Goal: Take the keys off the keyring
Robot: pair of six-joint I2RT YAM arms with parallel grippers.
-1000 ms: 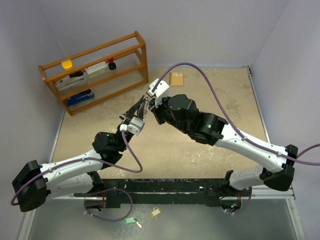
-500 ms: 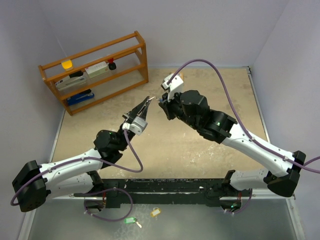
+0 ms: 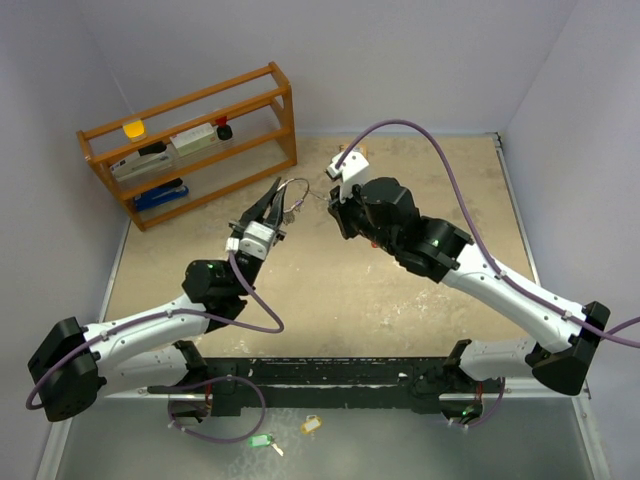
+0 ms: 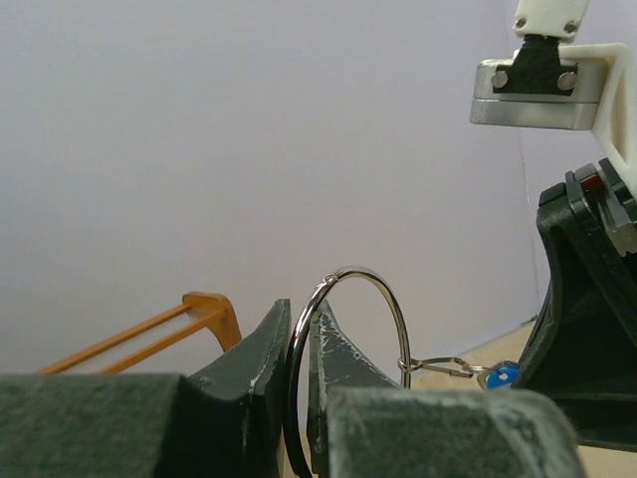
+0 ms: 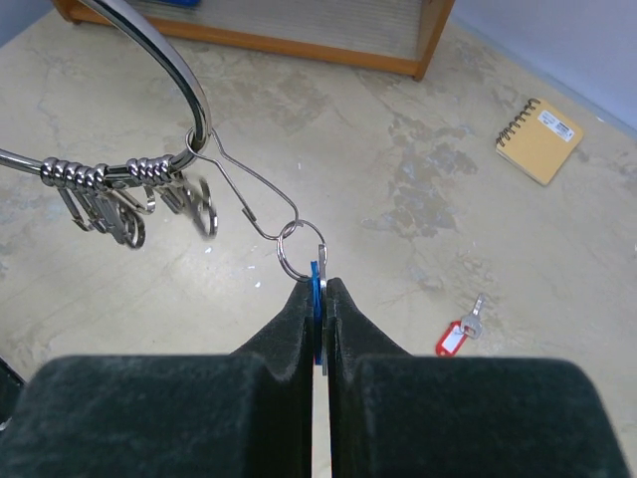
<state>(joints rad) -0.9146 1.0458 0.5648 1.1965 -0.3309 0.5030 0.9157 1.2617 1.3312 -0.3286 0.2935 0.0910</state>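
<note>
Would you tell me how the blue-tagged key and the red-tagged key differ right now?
The blue-tagged key is pinched in the right gripper, off the table; the red-tagged key lies loose on it. The blue one links by a wire clip to the keyring; the red one is attached to nothing. Both carry plastic tags.

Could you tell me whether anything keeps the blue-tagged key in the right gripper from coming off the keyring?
Yes. The blue-tagged key, pinched in the right gripper, hangs by a split ring on a wire clip, and that clip is hooked around the keyring held by the left gripper. Nothing else visibly intervenes.
</note>
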